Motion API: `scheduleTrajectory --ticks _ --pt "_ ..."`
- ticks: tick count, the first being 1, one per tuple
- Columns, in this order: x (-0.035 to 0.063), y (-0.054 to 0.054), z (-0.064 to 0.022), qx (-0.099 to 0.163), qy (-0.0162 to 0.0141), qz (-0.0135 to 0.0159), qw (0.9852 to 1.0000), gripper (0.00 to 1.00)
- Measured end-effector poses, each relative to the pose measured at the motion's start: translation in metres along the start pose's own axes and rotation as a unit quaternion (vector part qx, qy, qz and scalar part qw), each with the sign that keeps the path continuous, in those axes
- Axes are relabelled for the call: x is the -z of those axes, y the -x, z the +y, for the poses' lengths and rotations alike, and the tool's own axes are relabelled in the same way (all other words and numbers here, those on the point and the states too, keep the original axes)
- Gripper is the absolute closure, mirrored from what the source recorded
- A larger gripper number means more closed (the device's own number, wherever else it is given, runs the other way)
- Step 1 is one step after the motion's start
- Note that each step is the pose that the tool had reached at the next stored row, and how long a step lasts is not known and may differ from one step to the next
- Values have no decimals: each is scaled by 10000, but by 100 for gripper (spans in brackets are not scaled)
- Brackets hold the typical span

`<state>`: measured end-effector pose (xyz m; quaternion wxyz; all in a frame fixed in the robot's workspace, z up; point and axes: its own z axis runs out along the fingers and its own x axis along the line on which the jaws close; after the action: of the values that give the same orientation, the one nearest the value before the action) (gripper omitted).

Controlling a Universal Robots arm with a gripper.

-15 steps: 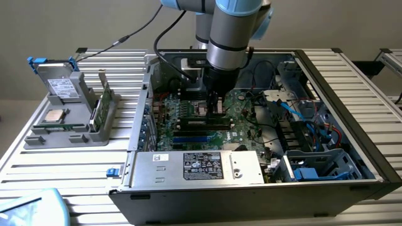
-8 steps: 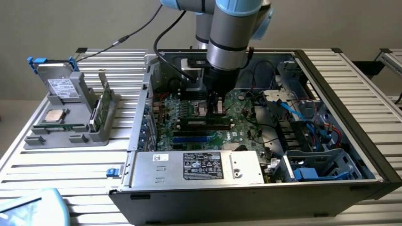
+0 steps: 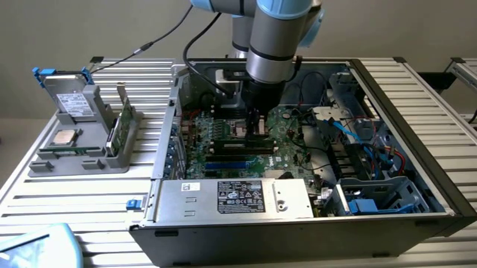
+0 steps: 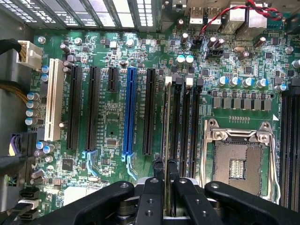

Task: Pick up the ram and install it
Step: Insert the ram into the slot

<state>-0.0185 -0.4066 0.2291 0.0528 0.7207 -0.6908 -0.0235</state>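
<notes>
An open computer case (image 3: 298,240) lies on a slatted metal counter (image 3: 75,206), its green motherboard (image 3: 198,151) exposed. A silver power supply (image 3: 231,198) with a black label sits at six o'clock from the board, and blue and red cables (image 3: 372,145) tangle at three o'clock. At nine o'clock from the case stands a grey holder (image 3: 82,159) carrying a hard drive (image 3: 73,101), a square silver processor chip (image 3: 67,137) and an upright green card (image 3: 123,125) with a metal bracket. On the board, a blue slot (image 4: 130,110) runs between black slots, near a white slot (image 4: 55,101) and an open processor socket (image 4: 236,161).
</notes>
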Motion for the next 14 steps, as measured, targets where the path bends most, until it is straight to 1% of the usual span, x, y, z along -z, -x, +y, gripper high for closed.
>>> scheduleTrajectory --ticks 5,8,14 --pt "-3 0 -2 -1 1 1 10000 86" --pt "-13 0 -3 -2 0 19 10000 86" --pt "-21 2 -4 -4 -3 31 10000 86"
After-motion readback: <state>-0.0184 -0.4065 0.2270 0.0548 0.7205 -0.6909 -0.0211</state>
